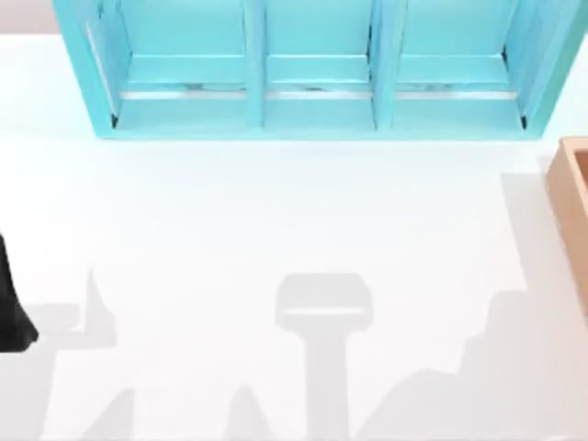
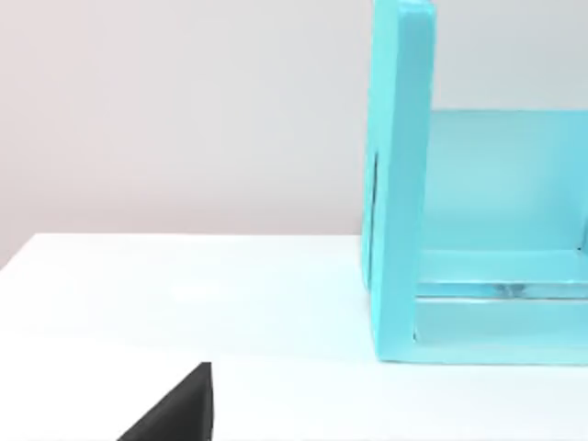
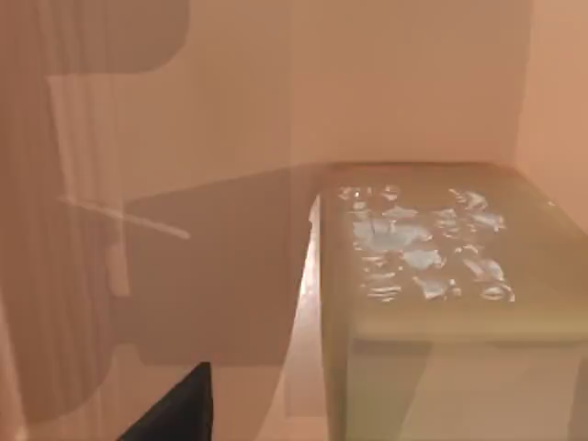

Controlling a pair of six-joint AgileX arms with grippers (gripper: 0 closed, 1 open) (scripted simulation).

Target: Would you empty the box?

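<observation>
At the far left of the surface (image 1: 276,211), well left of the turquoise shelf unit (image 1: 317,69), a black part of the left arm (image 1: 11,303) shows at the edge of the top view; whether its gripper is spread or pressed together cannot be told. In the left wrist view a dark gripper tip (image 2: 179,409) sits low in the picture, with the shelf unit's end wall (image 2: 400,184) standing upright on the white surface beyond it.

The shelf unit runs along the back of the surface and has 3 open compartments side by side, each with a pale floor and a light strip along its front.

To the right of the shelf unit, at the right edge of the surface, stands the box (image 1: 571,197), with a thick tan wall and a darker inside. The right wrist view looks into the box (image 3: 230,110): tan walls surround a pale greenish block (image 3: 432,248) with light blue flecks on its top face, lying on the floor beside 1 wall. A dark tip of the right gripper (image 3: 179,409) shows there; its state cannot be told.
</observation>
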